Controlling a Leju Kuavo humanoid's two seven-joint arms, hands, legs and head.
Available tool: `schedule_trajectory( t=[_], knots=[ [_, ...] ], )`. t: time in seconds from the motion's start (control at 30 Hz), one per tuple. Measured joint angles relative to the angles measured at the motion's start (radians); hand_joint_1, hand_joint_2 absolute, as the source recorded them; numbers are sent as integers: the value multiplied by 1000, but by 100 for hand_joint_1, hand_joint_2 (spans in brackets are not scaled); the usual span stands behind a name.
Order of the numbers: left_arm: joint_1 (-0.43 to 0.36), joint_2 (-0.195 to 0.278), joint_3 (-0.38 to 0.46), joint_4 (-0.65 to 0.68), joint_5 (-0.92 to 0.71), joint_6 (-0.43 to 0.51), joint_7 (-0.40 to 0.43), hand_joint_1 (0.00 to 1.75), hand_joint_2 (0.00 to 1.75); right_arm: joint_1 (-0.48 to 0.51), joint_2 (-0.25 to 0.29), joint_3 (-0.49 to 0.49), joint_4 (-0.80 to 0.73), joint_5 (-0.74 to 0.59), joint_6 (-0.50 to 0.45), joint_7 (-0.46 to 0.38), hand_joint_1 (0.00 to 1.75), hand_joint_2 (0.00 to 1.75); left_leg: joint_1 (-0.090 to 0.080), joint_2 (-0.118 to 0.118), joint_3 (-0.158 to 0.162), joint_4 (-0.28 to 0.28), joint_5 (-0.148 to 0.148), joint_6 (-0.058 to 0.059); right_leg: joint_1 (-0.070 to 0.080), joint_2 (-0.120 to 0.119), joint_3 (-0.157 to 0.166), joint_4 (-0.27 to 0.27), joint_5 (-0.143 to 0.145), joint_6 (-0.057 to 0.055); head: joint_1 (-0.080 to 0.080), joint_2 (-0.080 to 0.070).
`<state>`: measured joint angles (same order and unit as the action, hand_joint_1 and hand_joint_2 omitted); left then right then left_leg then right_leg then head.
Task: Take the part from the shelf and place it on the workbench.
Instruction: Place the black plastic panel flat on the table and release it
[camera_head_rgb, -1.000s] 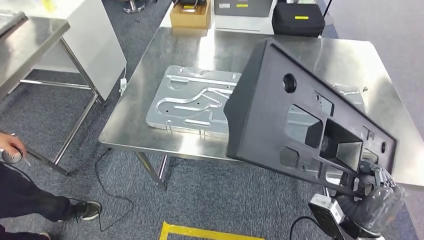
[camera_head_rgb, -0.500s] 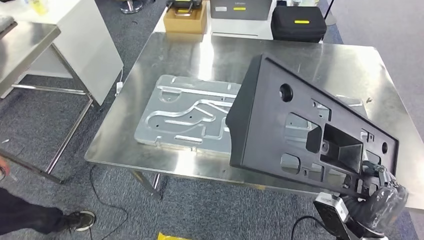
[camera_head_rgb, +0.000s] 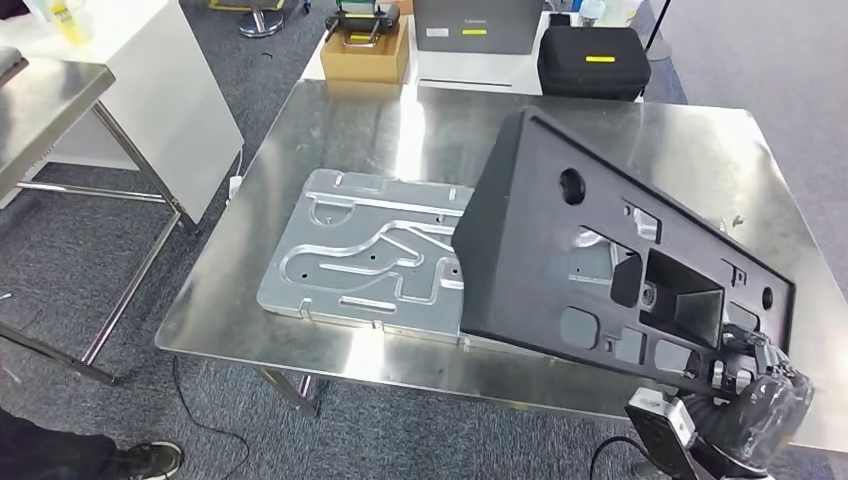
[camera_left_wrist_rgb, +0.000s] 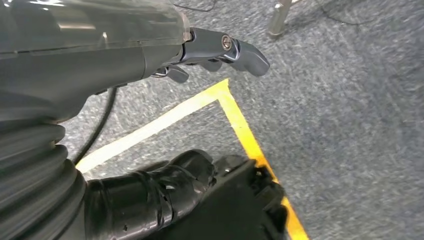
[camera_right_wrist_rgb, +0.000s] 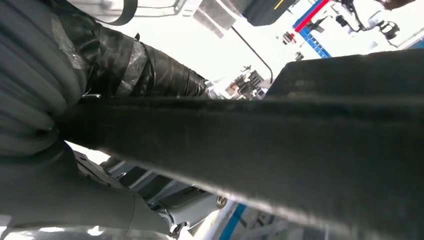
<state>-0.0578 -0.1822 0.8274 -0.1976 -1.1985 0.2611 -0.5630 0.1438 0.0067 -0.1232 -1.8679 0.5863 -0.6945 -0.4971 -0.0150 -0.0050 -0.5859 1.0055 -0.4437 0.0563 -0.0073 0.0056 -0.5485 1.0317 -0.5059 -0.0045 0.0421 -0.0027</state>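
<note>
The right hand grips the black part by its lower edge at 5 o'clock, holding it tilted above the steel surface, where it hides part of a grey metal plate lying flat at centre. The left hand hangs over grey carpet with yellow tape, holding nothing, fingers loosely extended. At 12 o'clock, beyond the surface, sit a black case and a cardboard box.

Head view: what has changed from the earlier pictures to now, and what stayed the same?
The camera has moved closer to the workbench: the whole scene has shifted, and the person at the left edge has nearly gone from view. The right robot hand still holds the black part by its lower corner, tilted above the bench, not yet set down. The metal plate lies on the bench as before.
</note>
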Motion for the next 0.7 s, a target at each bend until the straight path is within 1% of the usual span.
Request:
schedule_trajectory(
  t=[0.03,0.07,0.1,0.13,0.17,0.2,0.23,0.27,0.3,0.33,0.37,0.4,0.43,0.47,0.53,0.57,0.6,0.67,0.7],
  knots=[
    [1,0,0,0,0,-1,-1,0,175,0,0,0,0,0,0,0,170,175,4,1,10,-13,6,1,1,-1,-1,10,-9,4,0,0],
    [0,-1,0,0,0,-3,-2,0,175,0,0,0,0,0,0,-1,164,175,8,3,19,-25,10,2,1,-1,-13,40,-28,9,1,0],
    [-1,-1,0,0,-1,-5,-3,0,175,0,0,0,0,0,0,-1,160,175,9,4,25,-31,10,2,-1,-2,-37,89,-54,12,1,0],
    [-2,-1,0,0,-3,-7,-3,0,175,0,0,0,1,-1,0,-1,155,175,9,3,27,-32,7,3,-4,-2,-71,151,-83,17,1,0],
    [-2,-1,-1,0,-6,-8,-3,0,175,0,0,0,2,-1,0,-1,155,175,9,3,29,-30,4,3,-7,-2,-106,210,-104,21,1,0],
    [-2,-1,-1,0,-10,-8,-2,0,175,1,0,0,5,0,0,0,157,175,10,3,30,-27,-1,2,-10,-2,-131,246,-108,26,1,0],
    [-1,-1,-2,0,-14,-8,0,0,131,2,0,0,8,3,0,2,159,175,11,3,32,-22,-7,-1,-14,-2,-140,249,-93,31,1,0],
    [0,-1,-2,0,-15,-7,3,0,87,1,0,0,11,9,0,2,161,175,14,2,35,-15,-15,-4,-18,-3,-131,217,-60,35,1,0],
    [0,-1,-2,0,-17,-5,6,0,44,0,0,0,14,22,0,3,164,175,17,1,37,-6,-24,-9,-23,-4,-108,157,-20,39,1,0],
    [1,-1,-2,0,-18,-2,10,0,0,-3,0,0,18,41,0,5,164,175,18,0,38,3,-33,-15,-24,-4,-84,103,6,42,2,0],
    [0,-1,-3,0,-19,0,14,0,0,-7,0,0,22,66,0,6,165,175,18,-1,36,13,-41,-21,-25,-3,-65,59,22,40,3,0],
    [-1,-2,-3,0,-21,3,19,0,0,-11,0,1,27,97,0,9,165,175,17,-2,33,21,-47,-27,-24,-3,-56,36,25,36,3,0],
    [-2,-2,-3,0,-24,6,24,0,0,-16,1,2,32,130,0,13,165,175,16,-3,31,23,-49,-33,-20,-2,-55,35,19,30,3,0],
    [-3,-2,-4,0,-27,9,28,0,0,-21,1,3,37,165,0,17,166,175,15,-3,30,26,-51,-37,-19,-1,-55,32,20,22,2,0],
    [-4,-2,-5,0,-34,11,33,0,0,-37,2,5,46,235,0,27,166,175,18,-2,25,37,-62,-45,-19,-2,-54,30,19,9,2,0],
    [-5,-2,-6,0,-37,12,33,0,0,-49,3,5,50,276,0,34,166,175,19,-1,13,65,-79,-49,-20,-2,-53,29,19,3,2,0],
    [-6,-2,-8,0,-40,12,34,0,0,-63,4,5,55,316,0,41,166,175,20,-1,-9,112,-104,-54,-20,-3,-51,28,19,-2,1,0],
    [-7,-2,-11,0,-48,11,35,0,0,-88,7,5,65,396,0,55,166,175,21,-1,-76,241,-157,-58,-18,-4,-49,28,16,-7,1,0],
    [-7,-3,-13,0,-51,11,37,0,0,-98,8,5,71,432,0,61,166,175,21,-1,-106,292,-168,-58,-16,-5,-48,28,15,-9,1,0]
  ],
)
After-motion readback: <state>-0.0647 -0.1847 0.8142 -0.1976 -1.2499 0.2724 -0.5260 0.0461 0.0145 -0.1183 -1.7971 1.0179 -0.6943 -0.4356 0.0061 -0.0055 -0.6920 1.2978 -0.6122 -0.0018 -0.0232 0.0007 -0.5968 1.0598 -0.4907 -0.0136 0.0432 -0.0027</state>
